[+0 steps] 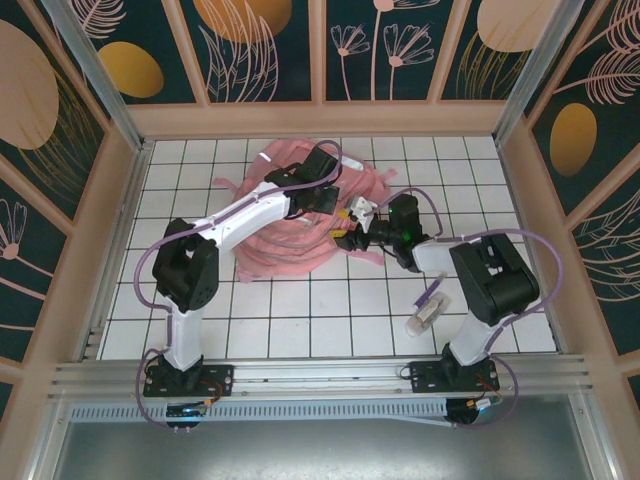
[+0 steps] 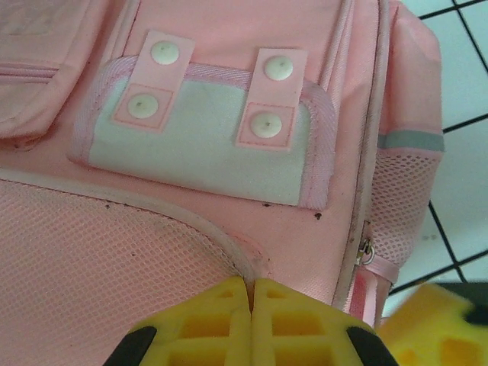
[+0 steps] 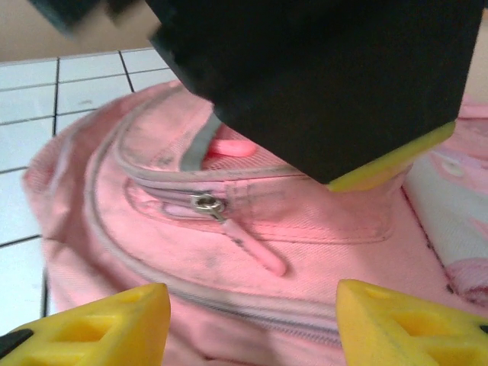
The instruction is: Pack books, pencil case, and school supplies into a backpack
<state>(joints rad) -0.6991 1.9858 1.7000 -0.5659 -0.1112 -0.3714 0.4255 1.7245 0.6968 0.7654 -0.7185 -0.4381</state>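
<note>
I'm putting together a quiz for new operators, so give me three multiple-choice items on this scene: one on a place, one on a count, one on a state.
1. Where on the table does the purple pen lie? A far left corner; B near right part; C middle of the far edge.
2. How many white snaps are on the backpack pocket tabs? A two; B four; C six.
3. How does the right gripper stand? A open; B shut with nothing held; C shut on the pen.
Answers: B, it lies on the tiles beside the right arm's base; B, two tabs carry two each; A, its yellow fingers stand wide apart over the backpack.
</note>
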